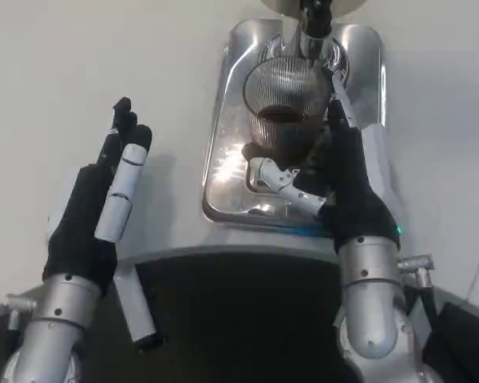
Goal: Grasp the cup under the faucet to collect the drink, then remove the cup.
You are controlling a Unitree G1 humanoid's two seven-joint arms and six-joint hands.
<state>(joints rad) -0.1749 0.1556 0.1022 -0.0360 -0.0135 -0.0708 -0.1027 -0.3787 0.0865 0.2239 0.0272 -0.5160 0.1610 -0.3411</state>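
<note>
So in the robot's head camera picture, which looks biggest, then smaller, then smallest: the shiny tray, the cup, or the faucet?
1. Shiny tray, biggest.
2. Cup, ribbed glass with dark drink inside, standing on the tray and beside the right hand.
3. Faucet, smallest, though the picture's top edge cuts it off.

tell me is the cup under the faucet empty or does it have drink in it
It has drink in it: the ribbed clear cup shows a dark pool near its bottom, under the faucet. The right hand is beside it.
</note>
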